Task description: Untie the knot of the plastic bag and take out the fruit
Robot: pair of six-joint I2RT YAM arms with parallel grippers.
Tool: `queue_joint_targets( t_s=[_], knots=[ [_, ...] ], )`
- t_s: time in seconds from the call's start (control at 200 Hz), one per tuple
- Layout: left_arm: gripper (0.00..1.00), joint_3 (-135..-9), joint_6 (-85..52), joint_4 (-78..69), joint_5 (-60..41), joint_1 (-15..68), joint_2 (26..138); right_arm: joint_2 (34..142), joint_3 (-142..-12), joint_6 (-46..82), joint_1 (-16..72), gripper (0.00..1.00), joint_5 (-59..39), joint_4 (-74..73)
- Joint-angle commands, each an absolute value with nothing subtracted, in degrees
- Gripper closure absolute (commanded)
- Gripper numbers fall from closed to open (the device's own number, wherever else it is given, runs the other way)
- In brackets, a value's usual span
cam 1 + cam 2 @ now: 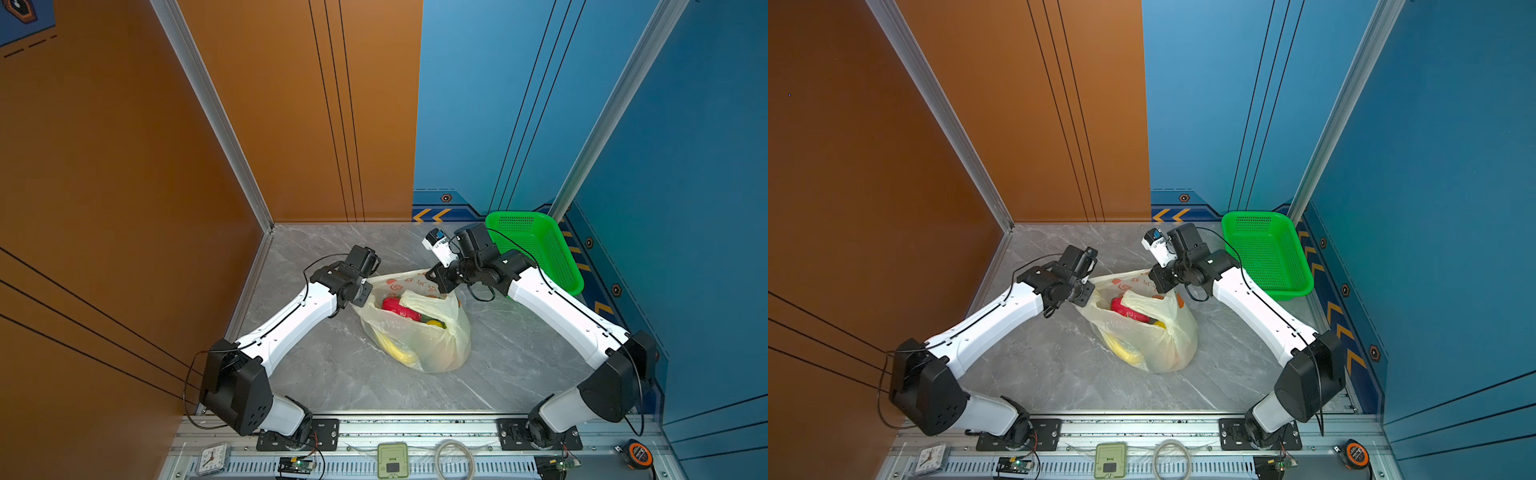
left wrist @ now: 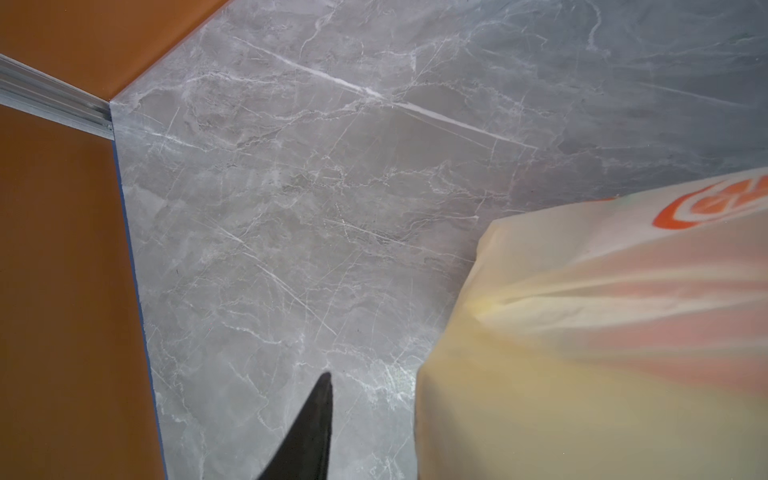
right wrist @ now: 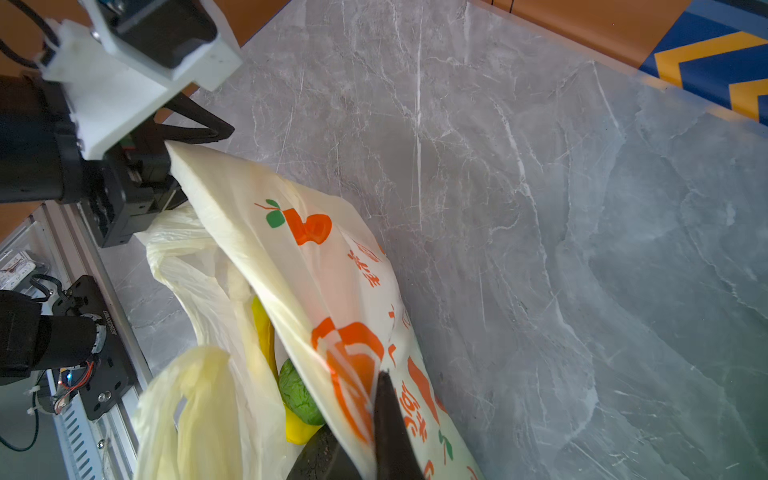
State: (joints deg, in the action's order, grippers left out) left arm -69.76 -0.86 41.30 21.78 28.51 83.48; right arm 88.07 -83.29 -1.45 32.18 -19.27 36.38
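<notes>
Right claw (image 1: 437,289) is pinched together on the far rim of the plastic bag (image 1: 432,349), with the film bunching against its dark finger (image 3: 390,419). At the other end of that rim sits the left claw (image 1: 363,296). The bag's corner reaches in just beside its finger (image 3: 208,129), but I cannot tell whether it is clamped on the film (plastic fills that side of the left wrist view). The rim runs taut between the 2 claws.

The bag lies near the middle of the bench (image 1: 316,374), well apart from every edge. Bare stone lies open to its left beneath the left arm, to its right before the right arm, and in a wider patch toward the near aluminium rail (image 1: 415,428). A green basket (image 1: 536,249) fills the far right corner, apart from the bag.

The bench is grey veined marble. An orange wall (image 1: 124,166) and a blue wall (image 1: 685,208) close it in.

The bag's long axis runs from the mouth at the far side to its rounded bottom nearer the rail, leaning slightly right. The mouth gapes upward, with a loose handle loop (image 1: 424,301) across it. Inside it show a red dragon fruit (image 1: 395,305), a banana (image 1: 399,351), a bumpy green fruit (image 3: 299,395) and a dark avocado (image 3: 324,457).
</notes>
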Motion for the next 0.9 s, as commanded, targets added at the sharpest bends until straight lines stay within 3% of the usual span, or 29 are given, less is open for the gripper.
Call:
queue_joint_targets(
  t_s=[0.0, 0.15, 0.205, 0.275, 0.36, 0.526, 0.896],
  knots=[
    [0.76, -70.2, -3.0, 47.0, 21.9, 26.0, 83.5, 85.3, -83.1, -0.2, 30.4, 1.0, -14.9, 35.9],
    [1.0, -72.0, -3.7, 45.9, 13.2, 26.7, 83.1, 86.2, -83.2, 0.5, 30.8, 1.0, -14.8, 35.9],
    [1.0, -72.3, -4.0, 45.5, 11.1, 27.2, 82.8, 86.9, -83.8, 1.3, 31.0, 0.99, -14.2, 36.7],
    [1.0, -72.7, -5.1, 45.4, 9.2, 27.8, 82.5, 87.7, -85.3, 3.0, 31.1, 0.69, -13.3, 38.9],
    [1.0, -72.9, -6.3, 45.5, 7.9, 28.4, 82.0, 88.1, -88.2, 6.0, 31.5, 0.49, -11.1, 43.2],
    [1.0, -72.4, -9.0, 45.5, 5.3, 28.6, 80.6, 85.6, -92.6, 9.7, 35.0, 0.25, -6.7, 51.7],
    [1.0, -73.5, -12.2, 46.7, 0.7, 28.7, 79.9, 86.3, -95.1, 12.9, 54.2, 0.18, 15.0, 61.1]
  ],
)
